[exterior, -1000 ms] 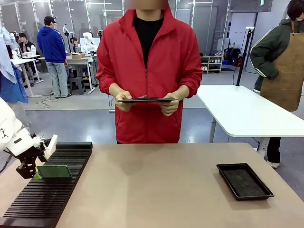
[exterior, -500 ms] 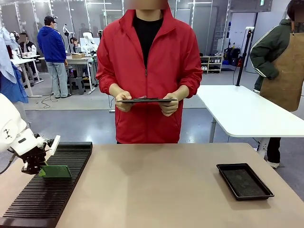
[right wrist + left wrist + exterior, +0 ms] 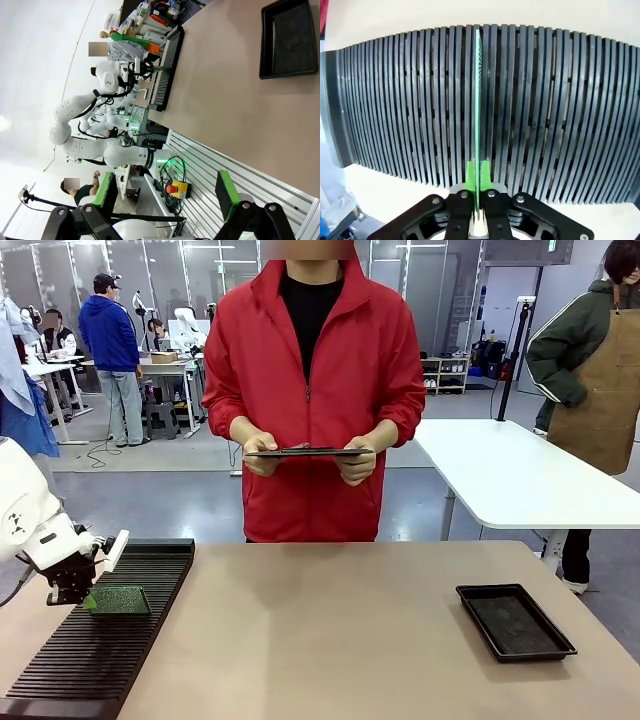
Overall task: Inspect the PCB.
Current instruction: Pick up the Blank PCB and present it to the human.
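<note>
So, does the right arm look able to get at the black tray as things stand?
Probably yes. The black tray lies alone on the right side of the table, nothing in or over it, and the right tool hangs open. The left tool is far off, at the rack.

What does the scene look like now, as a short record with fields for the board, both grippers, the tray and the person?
board: green, standing on its edge, in line with a slot of the black rack
left gripper: shut on the near edge of the board
right gripper: open, holding nothing
tray: black, shallow, lying flat on the table at the robot's right
person: standing at the far side, holding a dark tablet in both hands
</note>
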`<state>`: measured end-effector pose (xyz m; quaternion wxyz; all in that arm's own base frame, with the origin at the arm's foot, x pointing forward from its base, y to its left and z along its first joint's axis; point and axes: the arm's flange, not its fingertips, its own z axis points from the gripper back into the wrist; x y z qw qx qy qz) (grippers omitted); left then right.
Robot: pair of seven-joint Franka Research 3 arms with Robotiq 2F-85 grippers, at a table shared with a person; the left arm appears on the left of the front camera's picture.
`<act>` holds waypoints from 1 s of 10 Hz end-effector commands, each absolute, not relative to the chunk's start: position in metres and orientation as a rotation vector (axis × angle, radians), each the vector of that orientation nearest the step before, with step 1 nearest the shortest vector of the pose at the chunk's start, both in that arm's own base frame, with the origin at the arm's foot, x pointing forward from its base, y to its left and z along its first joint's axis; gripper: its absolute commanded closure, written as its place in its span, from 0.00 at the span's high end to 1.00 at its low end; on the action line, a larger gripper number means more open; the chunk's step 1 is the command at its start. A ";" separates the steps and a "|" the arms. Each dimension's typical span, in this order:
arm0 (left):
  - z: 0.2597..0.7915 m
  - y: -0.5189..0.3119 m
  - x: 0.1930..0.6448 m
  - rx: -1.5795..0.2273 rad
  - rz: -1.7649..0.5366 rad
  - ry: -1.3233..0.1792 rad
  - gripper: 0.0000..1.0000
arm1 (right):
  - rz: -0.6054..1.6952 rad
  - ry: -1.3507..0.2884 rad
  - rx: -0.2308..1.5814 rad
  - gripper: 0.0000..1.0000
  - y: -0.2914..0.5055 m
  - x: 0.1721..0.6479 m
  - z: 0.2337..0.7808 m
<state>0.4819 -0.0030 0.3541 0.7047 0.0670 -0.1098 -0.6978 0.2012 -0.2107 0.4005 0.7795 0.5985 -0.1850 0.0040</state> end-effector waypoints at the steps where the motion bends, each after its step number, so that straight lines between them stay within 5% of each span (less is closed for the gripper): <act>1: 0.371 -0.006 0.477 0.147 -1.528 -0.229 0.00 | 0.012 -0.408 1.298 1.00 -0.211 0.200 0.402; 5: 0.444 -0.005 0.444 0.006 -1.347 -0.307 0.00 | 0.012 -0.408 1.298 1.00 -0.211 0.200 0.402; 10: 0.422 0.020 0.447 -0.645 -0.832 -0.407 0.00 | 0.012 -0.408 1.298 1.00 -0.211 0.200 0.402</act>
